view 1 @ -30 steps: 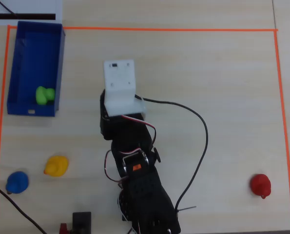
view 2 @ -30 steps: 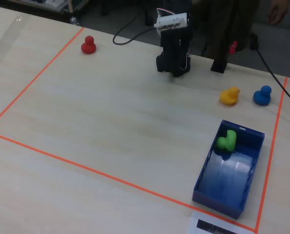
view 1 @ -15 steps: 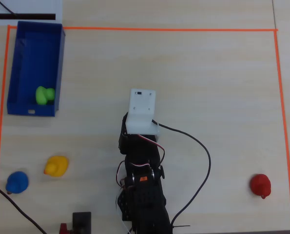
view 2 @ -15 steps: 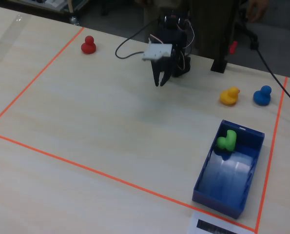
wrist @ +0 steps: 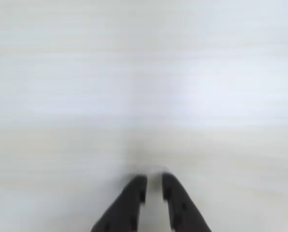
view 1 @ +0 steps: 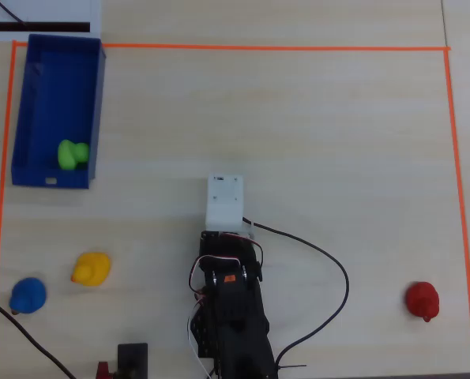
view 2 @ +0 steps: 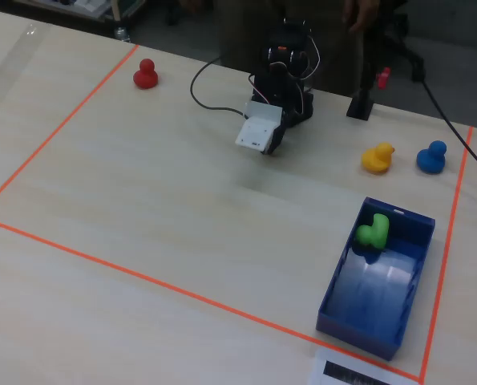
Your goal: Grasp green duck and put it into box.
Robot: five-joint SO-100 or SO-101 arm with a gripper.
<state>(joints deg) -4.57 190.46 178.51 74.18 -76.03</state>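
I see one table [view 1: 337,142], one box [view 1: 29,95] at its corner, four ducks, green duck [view 1: 71,153] inside the box, yellow [view 1: 91,269], blue [view 1: 28,296], red [view 1: 422,300] outside, my wrist view alone shows gripper [wrist: 153,192] empty, fingers slightly parted.

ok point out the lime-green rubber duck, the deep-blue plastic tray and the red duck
lime-green rubber duck [view 1: 71,153], overhead view, middle of its body
deep-blue plastic tray [view 1: 59,79], overhead view, bare floor above the duck
red duck [view 2: 146,74], fixed view, its body
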